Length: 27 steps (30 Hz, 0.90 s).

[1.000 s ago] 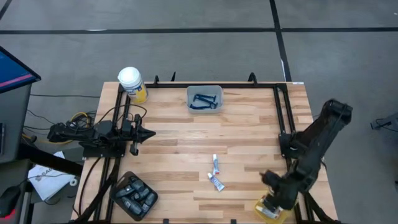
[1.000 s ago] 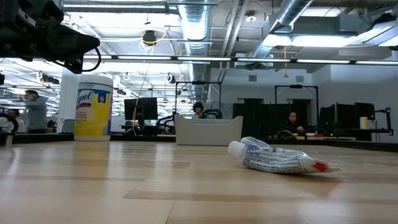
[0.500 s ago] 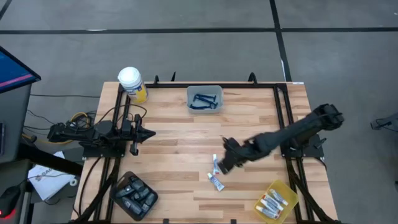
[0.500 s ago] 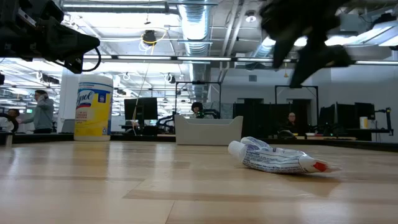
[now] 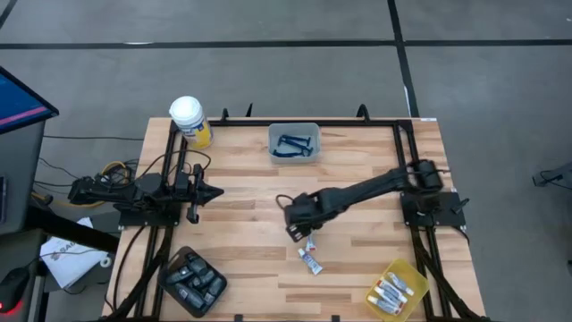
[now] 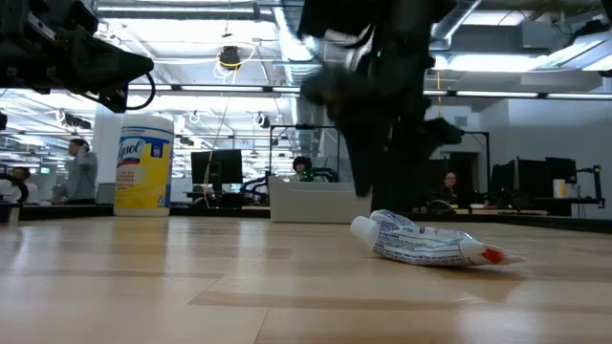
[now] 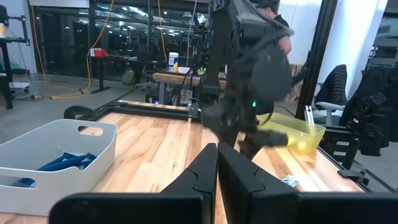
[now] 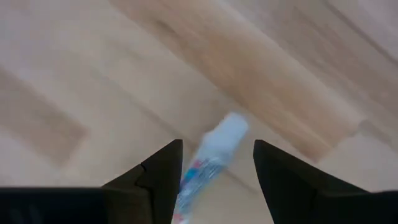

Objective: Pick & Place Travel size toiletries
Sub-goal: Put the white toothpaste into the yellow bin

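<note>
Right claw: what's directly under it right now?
Under the right claw, open and above the table, lies a white tube, cap end showing between its fingers. The tube's far end is cut off from the wrist view. A second tube lies beside.

Both arms matte black, jointed, chunky housings. Right arm (image 5: 357, 192): long slim link, bulkier wrist, small green LED visible in left wrist view. Left arm (image 5: 134, 192): black cables looped along it, yellow wire near base. Fingers (image 8: 155, 180) dark, wedge-shaped w/ flat inner faces.
</note>
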{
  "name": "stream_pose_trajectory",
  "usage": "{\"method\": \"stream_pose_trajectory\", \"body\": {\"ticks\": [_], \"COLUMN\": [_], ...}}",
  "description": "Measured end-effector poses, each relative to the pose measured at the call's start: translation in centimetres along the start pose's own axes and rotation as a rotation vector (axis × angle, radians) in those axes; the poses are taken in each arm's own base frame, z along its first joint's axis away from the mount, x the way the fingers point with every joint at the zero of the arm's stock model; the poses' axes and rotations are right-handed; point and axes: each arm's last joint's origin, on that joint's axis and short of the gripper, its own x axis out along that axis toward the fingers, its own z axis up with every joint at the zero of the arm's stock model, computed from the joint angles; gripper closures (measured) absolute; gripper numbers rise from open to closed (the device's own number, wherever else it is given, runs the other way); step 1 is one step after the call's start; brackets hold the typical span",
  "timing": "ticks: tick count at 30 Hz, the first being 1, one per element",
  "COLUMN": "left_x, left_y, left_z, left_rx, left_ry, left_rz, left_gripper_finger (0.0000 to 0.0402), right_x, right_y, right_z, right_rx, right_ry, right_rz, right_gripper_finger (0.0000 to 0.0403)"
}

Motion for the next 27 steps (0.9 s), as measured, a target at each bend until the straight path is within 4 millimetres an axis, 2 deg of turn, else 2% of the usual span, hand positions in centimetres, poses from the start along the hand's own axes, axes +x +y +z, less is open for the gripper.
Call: {"method": "stream_pose_trajectory", "body": {"ticks": [4,13,23,27], "left_x": [0.0,0.0,0.0,0.0], "left_y": [0.0,0.0,0.0,0.0], "left_z": [0.0,0.0,0.0,0.0], "left_rx": [0.000,0.000,0.000,0.000], "left_ry": [0.000,0.000,0.001,0.001], "left_rz": [0.000,0.000,0.000,0.000], "left_gripper_finger": [0.0394,0.0394,0.0394,0.0394], "right_x": [1.8,4.0,3.9,3.9], "right_y": [0.3,1.8,1.8,1.7], "right_z": [0.4,1.1,1.1,1.1], "right_rx": [-0.033,-0.085,-0.082,-0.079], "right_ry": [0.067,0.093,0.109,0.138], "right_rz": [-0.128,-0.130,-0.116,-0.104], "right_gripper_finger": [0.0207,0.0202,0.0226,0.0265]}}
